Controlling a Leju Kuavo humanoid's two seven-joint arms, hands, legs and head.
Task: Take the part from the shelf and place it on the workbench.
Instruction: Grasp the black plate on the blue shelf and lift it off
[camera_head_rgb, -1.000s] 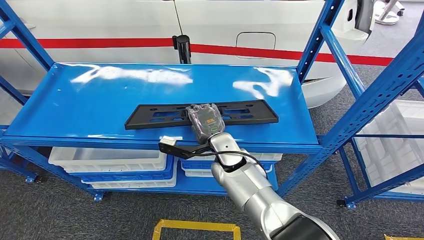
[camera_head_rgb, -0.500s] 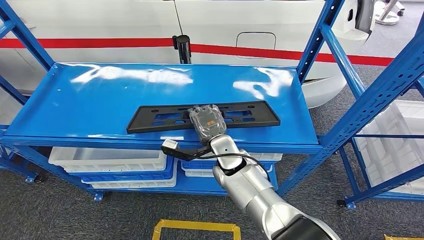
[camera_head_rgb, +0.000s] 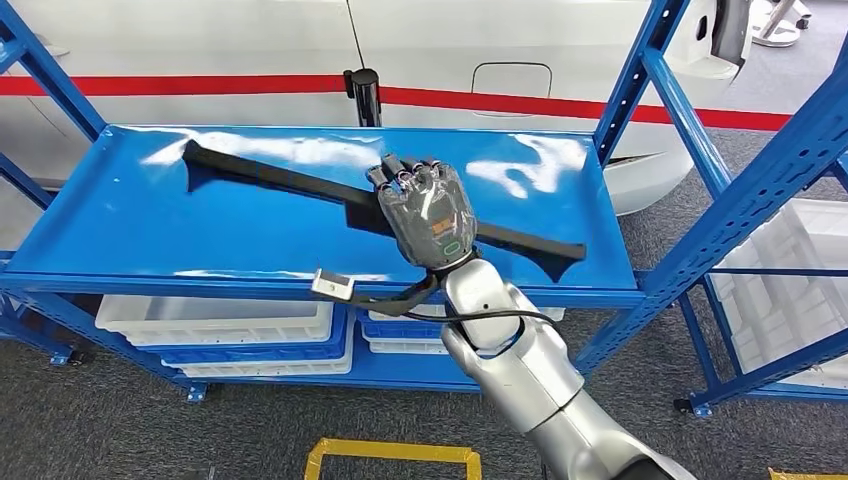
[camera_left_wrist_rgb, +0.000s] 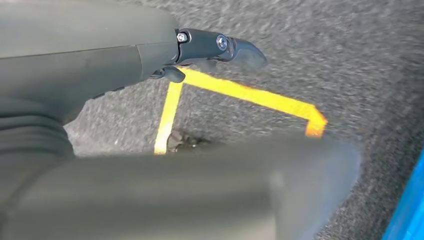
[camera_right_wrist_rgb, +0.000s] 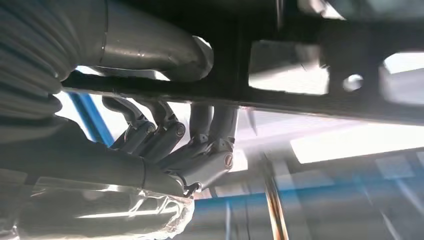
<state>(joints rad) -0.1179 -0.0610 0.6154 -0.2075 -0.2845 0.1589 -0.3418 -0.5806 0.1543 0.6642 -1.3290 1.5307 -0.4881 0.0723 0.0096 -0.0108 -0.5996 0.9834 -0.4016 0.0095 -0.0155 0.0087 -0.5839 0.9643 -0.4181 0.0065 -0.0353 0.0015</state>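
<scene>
The part (camera_head_rgb: 262, 178) is a long flat black plastic strip with cut-outs. My right hand (camera_head_rgb: 428, 208) grips it near its middle and holds it raised and tilted over the blue shelf top (camera_head_rgb: 180, 235), one end toward the far left and the other toward the near right. In the right wrist view the part (camera_right_wrist_rgb: 300, 95) runs across above my right hand (camera_right_wrist_rgb: 165, 145), whose fingers (camera_right_wrist_rgb: 200, 150) curl around its edge. My left hand (camera_left_wrist_rgb: 100, 55) hangs over grey carpet, holding nothing, with a dark finger (camera_left_wrist_rgb: 220, 45) stretched out.
Blue uprights (camera_head_rgb: 640, 75) frame the shelf on both sides. White and blue bins (camera_head_rgb: 215, 320) sit on the level below, and another white bin (camera_head_rgb: 800, 260) sits in the rack to the right. A white vehicle (camera_head_rgb: 500, 40) stands behind. Yellow tape (camera_head_rgb: 390, 455) marks the floor.
The part lay flat near the shelf's front edge under my right hand. Now the hand has risen with it, and the part is off the surface and slanted, its left end swung toward the back.
</scene>
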